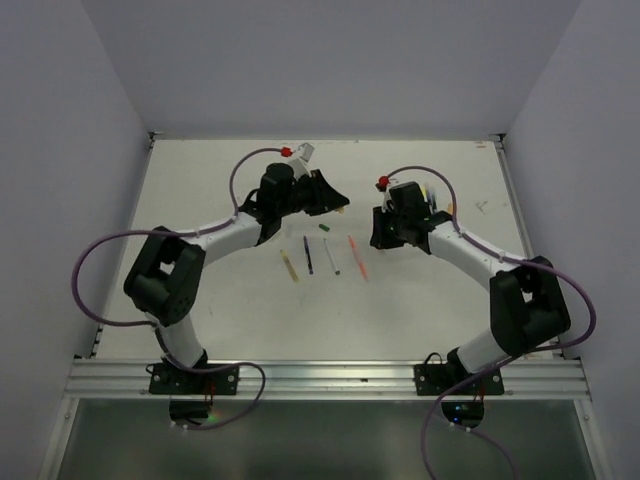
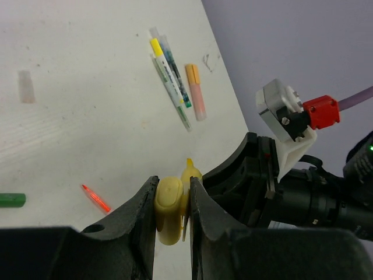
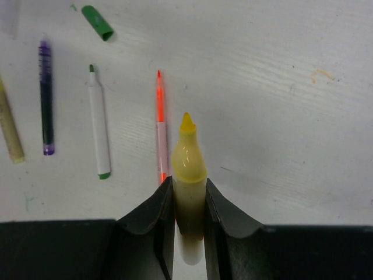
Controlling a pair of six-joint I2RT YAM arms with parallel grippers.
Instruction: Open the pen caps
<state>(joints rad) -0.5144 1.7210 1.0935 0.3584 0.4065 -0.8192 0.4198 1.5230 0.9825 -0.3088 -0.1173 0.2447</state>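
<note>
My left gripper (image 2: pixel 173 189) is shut on a yellow pen cap (image 2: pixel 168 211), which is off its pen. My right gripper (image 3: pixel 187 185) is shut on the yellow highlighter (image 3: pixel 187 163), whose bare yellow tip points away from the jaws; this tip also shows in the left wrist view (image 2: pixel 192 172) just behind the cap. In the top view the left gripper (image 1: pixel 338 207) and right gripper (image 1: pixel 380 228) face each other above the middle of the table. A loose green cap (image 3: pixel 97 22) and uncapped pens lie below.
On the table lie a purple-blue pen (image 3: pixel 46 99), a white pen with a green tip (image 3: pixel 99 123), an orange pen (image 3: pixel 161 125) and a yellowish pen (image 1: pixel 289 265). Capped highlighters, one yellow (image 2: pixel 156 48) and one orange (image 2: pixel 196 90), lie near the right edge. A pale cap (image 2: pixel 25 86) lies apart.
</note>
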